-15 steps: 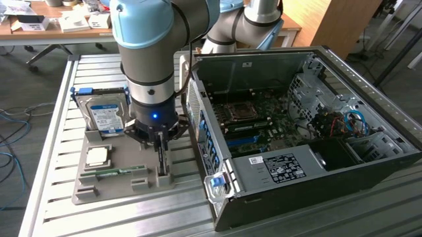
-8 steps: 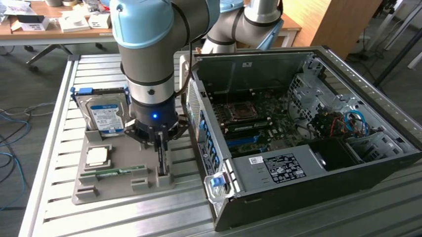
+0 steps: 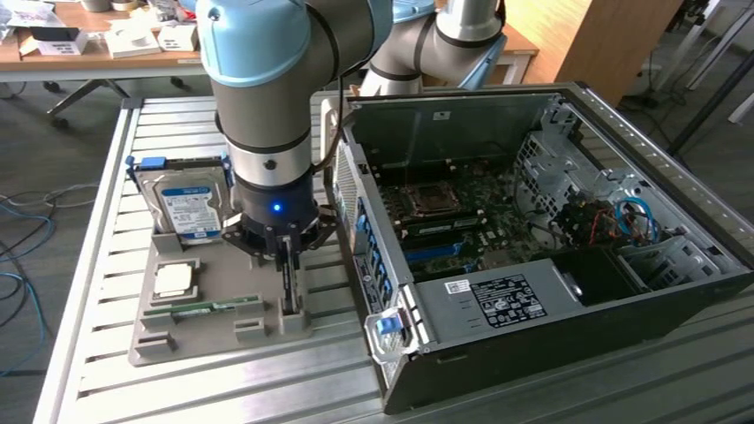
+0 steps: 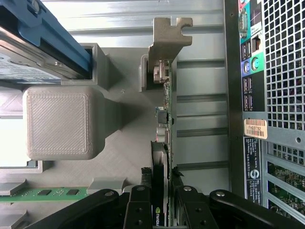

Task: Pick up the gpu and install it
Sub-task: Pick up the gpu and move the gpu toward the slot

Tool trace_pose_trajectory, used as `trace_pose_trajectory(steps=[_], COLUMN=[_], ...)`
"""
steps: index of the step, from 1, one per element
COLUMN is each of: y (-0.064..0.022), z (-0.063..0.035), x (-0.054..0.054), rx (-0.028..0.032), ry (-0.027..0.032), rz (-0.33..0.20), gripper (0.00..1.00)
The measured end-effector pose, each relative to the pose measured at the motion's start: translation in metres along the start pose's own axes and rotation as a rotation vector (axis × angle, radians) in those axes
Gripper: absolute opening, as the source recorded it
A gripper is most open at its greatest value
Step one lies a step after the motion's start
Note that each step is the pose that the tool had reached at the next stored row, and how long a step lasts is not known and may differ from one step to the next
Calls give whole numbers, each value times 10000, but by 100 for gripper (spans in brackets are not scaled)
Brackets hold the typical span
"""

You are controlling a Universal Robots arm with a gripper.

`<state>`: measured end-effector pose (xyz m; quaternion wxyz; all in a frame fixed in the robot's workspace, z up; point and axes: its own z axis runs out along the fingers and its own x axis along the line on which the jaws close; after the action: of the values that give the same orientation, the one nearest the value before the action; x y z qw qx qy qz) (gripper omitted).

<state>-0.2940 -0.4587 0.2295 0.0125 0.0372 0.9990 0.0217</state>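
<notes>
The gpu [image 3: 289, 287] stands on edge in a slot of the grey printed holder [image 3: 165, 340], at the holder's side nearest the computer. My gripper [image 3: 286, 256] comes straight down on the card's top edge. In the wrist view the gpu [image 4: 164, 119] runs away from me as a thin dark card with a metal bracket at its far end. The black fingers [image 4: 138, 210] press against both faces of the card, so my gripper [image 4: 160, 210] is shut on it. The card still sits in the holder.
The open computer case [image 3: 531, 230] lies on the exterior view's right, its motherboard facing up, and its rear panel [image 4: 271, 95] is close beside the card. The holder also carries a blue-labelled hard drive [image 3: 189, 208], a processor chip [image 3: 175, 280] and a green memory stick [image 3: 212, 308].
</notes>
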Motion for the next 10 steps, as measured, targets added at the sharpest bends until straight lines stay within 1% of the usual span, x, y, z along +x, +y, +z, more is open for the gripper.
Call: trace_pose_trajectory(steps=[5, 10], y=[1, 5], z=[-11, -104], x=[-1, -3], rx=[-8, -35], ry=[-2, 2], rz=[0, 1], gripper=[26, 26])
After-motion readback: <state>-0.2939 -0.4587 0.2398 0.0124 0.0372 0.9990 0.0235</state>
